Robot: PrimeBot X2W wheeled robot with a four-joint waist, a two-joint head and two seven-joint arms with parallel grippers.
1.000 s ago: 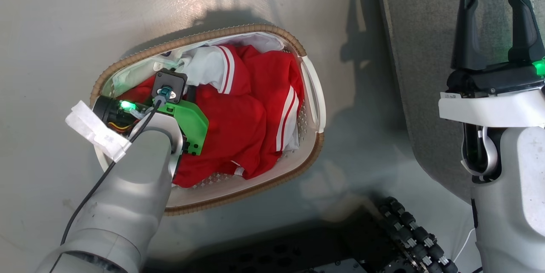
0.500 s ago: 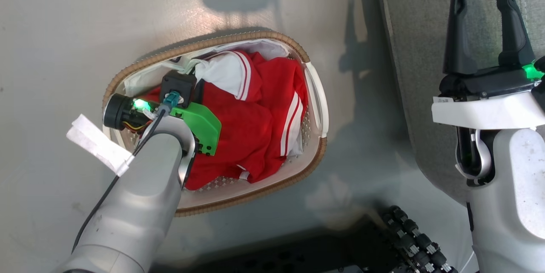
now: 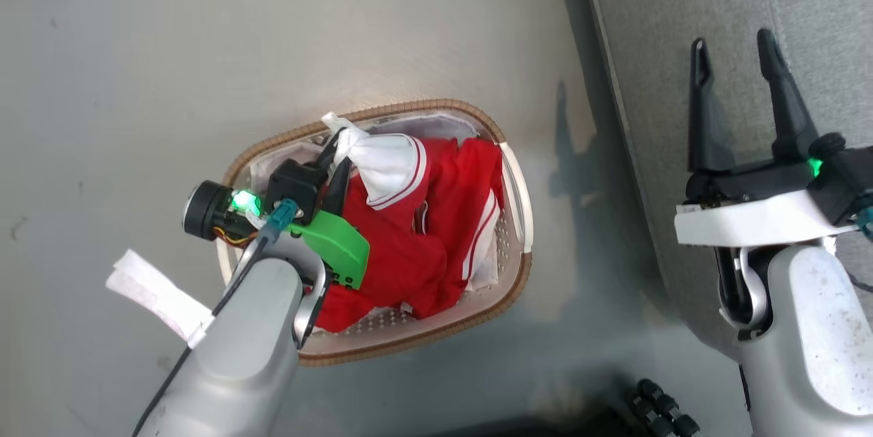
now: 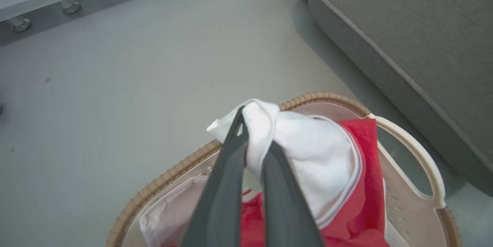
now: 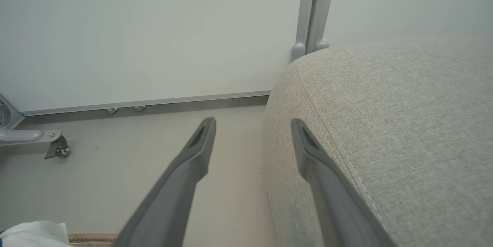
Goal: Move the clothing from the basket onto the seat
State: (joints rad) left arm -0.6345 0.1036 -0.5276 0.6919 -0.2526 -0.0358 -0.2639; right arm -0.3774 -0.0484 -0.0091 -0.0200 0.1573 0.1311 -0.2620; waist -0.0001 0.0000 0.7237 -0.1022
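Only the white cuff (image 4: 316, 143) at frame centre is pinched by the closed left tool (image 4: 252, 139), so the striped red garment (image 3: 436, 239) could be dropped once lifted.

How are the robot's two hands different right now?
The left hand is shut, pinching the white cuff of the red clothing; the right hand is open and holds nothing. The left hand is above the basket; the right hand is by the edge of the grey seat. Both have two long dark fingers.
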